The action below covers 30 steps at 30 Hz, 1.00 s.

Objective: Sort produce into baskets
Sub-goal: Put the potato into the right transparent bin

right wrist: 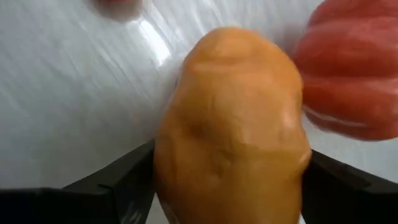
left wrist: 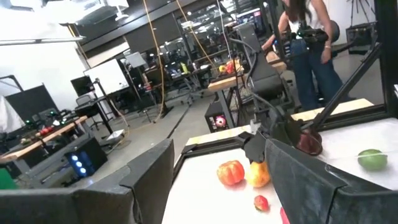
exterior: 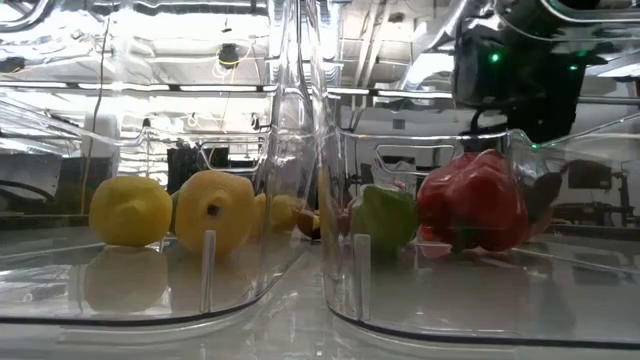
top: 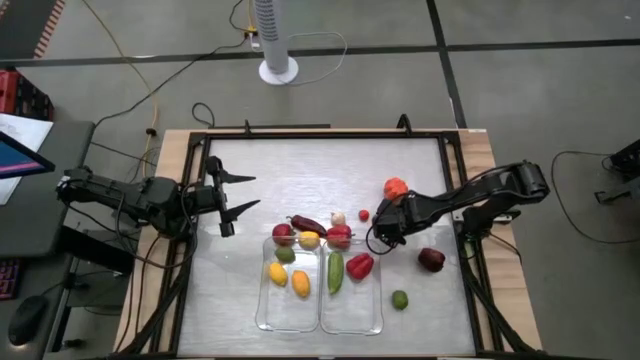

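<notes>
1. On the table's [top: 250, 160] left edge, left gripper [top: 235, 205] waits with its fingers part open, nothing in them, well apart from the produce.
2. Right gripper [right wrist: 230, 180] sits right of centre beside the orange-red pumpkin-like piece [top: 396, 187]; the right wrist view shows its fingers closing on either side of an orange-yellow piece [right wrist: 233, 130], the red-orange one just beside it.
3. Two clear baskets stand touching side by side at the front middle: left basket [top: 264, 305], right basket [top: 377, 310]. Their shared walls meet in the low view.
4. Left basket: two yellow pieces [top: 277, 272] [top: 300, 284] and one green-brown piece [top: 285, 254], three in all.
5. Right basket: one long green piece [top: 335, 271] and one red pepper [top: 360, 266], two in all.
6. Along the baskets' far rim: one red apple-like piece [top: 283, 234], one dark maroon long piece [top: 306, 223], one yellow piece [top: 310, 239], one red piece [top: 339, 235]; cannot tell which are inside the rim.
7. Loose on the table: one pale small piece [top: 338, 218], one small red piece [top: 364, 214], one dark maroon round piece [top: 431, 260], one green lime-like piece [top: 399, 299].
8. Open room: back left part of the table, the front left corner beside the left basket, and the front right corner past the lime-like piece.
</notes>
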Each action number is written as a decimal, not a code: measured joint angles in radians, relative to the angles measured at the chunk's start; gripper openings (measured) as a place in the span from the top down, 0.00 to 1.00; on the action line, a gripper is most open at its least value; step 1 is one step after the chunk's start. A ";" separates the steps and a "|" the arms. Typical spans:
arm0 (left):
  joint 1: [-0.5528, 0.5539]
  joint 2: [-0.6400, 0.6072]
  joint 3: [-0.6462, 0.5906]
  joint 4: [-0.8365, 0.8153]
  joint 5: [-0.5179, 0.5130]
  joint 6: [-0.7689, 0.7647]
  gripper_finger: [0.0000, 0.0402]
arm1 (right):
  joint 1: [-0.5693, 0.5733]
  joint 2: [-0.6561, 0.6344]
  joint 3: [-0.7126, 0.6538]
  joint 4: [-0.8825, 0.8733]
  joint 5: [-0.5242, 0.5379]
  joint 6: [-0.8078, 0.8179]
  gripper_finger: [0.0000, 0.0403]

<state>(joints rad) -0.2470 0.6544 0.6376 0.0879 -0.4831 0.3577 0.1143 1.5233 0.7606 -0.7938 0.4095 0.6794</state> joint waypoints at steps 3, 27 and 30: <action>0.000 0.000 0.000 0.002 -0.003 0.009 0.40 | 0.001 0.016 0.001 -0.001 0.019 -0.007 0.23; 0.000 0.000 0.000 0.038 -0.003 0.040 0.40 | 0.376 -0.066 0.417 0.222 0.031 -0.137 0.20; 0.000 0.000 0.000 0.038 -0.003 0.032 0.40 | 0.383 -0.041 0.416 0.195 -0.009 -0.091 0.12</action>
<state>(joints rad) -0.2470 0.6544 0.6376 0.1257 -0.4862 0.3896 0.4976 1.4823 1.1770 -0.5992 0.4005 0.5885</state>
